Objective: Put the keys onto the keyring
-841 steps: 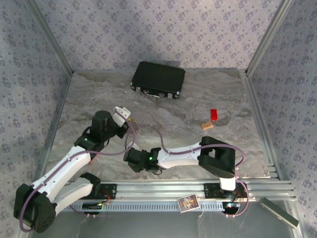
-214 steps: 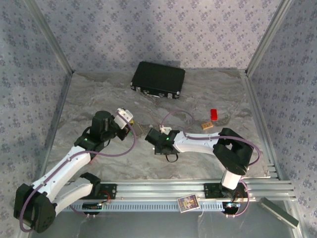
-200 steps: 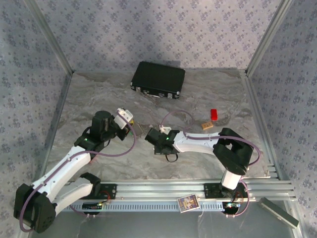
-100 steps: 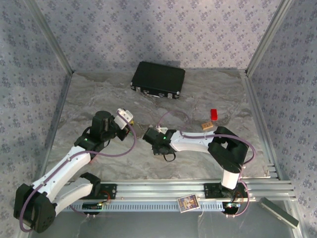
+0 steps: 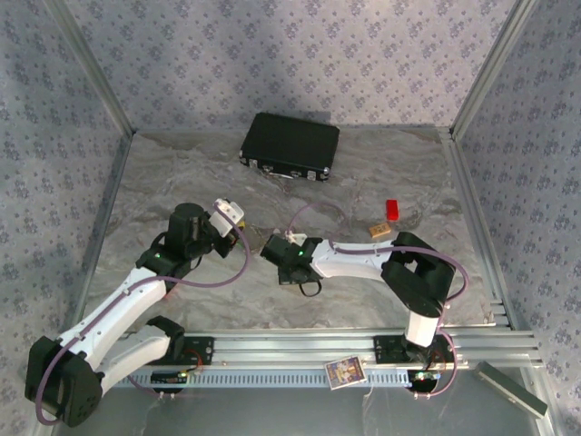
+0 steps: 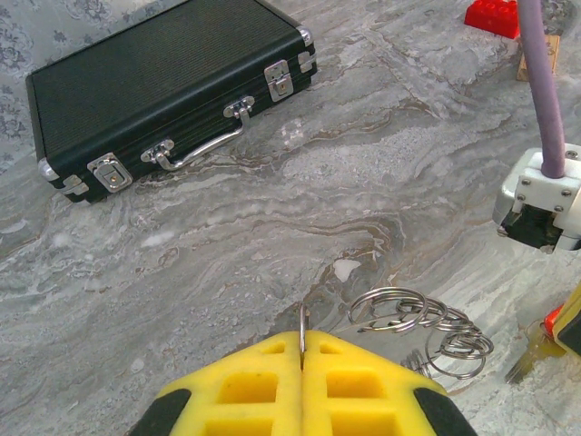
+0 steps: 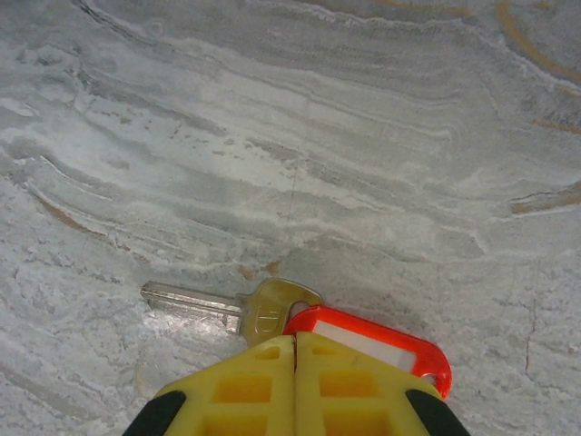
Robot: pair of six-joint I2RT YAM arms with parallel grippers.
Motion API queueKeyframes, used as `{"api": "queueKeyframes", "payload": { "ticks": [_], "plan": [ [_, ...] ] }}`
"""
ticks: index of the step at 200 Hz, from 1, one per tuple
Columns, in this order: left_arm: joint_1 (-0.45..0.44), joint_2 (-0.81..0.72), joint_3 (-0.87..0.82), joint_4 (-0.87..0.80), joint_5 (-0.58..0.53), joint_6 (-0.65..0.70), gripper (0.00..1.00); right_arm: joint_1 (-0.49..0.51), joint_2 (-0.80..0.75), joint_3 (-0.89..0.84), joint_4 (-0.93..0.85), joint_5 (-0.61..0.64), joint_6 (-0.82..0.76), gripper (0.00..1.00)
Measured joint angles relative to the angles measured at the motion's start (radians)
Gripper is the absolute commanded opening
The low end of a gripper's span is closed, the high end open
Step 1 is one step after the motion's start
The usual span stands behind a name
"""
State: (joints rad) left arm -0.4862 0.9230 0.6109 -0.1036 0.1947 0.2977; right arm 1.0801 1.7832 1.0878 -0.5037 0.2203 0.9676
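Surface: I am looking at a grey marbled table (image 5: 172, 173) fenced by patterned walls (image 5: 272, 54). The black case (image 5: 290, 145) lies shut at the back, and I place everything from it.
Left gripper: the left gripper (image 6: 302, 345) sits on the near side of the case, in line with its left end. Its yellow fingers are pressed together on the keyring.
Keyring: the keyring (image 6: 302, 320) stands edge-on in that pinch, a thin metal line rising between the fingertips toward the case.
Small rings: a cluster of small rings (image 6: 413, 313) lies just right of the keyring, nearer me than the case. I cannot tell whether they are linked to it.
Right gripper: the right gripper (image 7: 295, 345) is also on the near side of the case, close beside the left one. Its fingers are closed tight with the tips at the edge of the red tag, and I cannot tell whether they pinch anything.
Key: the key (image 7: 227, 304) lies flat on the table just past those tips, with its red tag (image 7: 381, 343) beside its head.
In the way: the right arm's camera housing (image 6: 542, 204) and purple cable (image 6: 540, 82) crowd the space right of the rings.
Other things: a red block (image 5: 391, 209) and a tan block (image 5: 379, 231) sit right of the case and nearer me, well apart from both grippers. A card (image 5: 345, 372) rests on the front rail, far from the case.
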Motion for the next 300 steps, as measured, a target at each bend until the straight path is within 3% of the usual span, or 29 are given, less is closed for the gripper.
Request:
{"api": "queueKeyframes", "payload": {
  "ticks": [67, 130, 171, 225, 300],
  "plan": [
    [0.0, 0.0, 0.0, 0.0, 0.0, 0.002, 0.0, 0.007, -0.056, -0.024, 0.01, 0.038, -0.042, 0.0],
    [-0.01, -0.045, 0.0, -0.007, 0.067, 0.035, 0.0, -0.053, -0.325, -0.135, 0.092, 0.032, -0.356, 0.0],
    [-0.039, -0.059, 0.0, -0.013, 0.207, 0.072, 0.0, -0.166, -0.48, -0.143, 0.127, -0.061, -0.621, 0.0],
    [-0.133, -0.043, 0.003, -0.038, 0.341, 0.09, 0.0, -0.214, -0.61, -0.149, 0.17, -0.263, -0.902, 0.0],
    [-0.184, 0.023, 0.014, -0.036, 0.385, 0.024, 0.0, -0.22, -0.614, -0.149, 0.154, -0.502, -1.119, 0.0]
  ]
}}
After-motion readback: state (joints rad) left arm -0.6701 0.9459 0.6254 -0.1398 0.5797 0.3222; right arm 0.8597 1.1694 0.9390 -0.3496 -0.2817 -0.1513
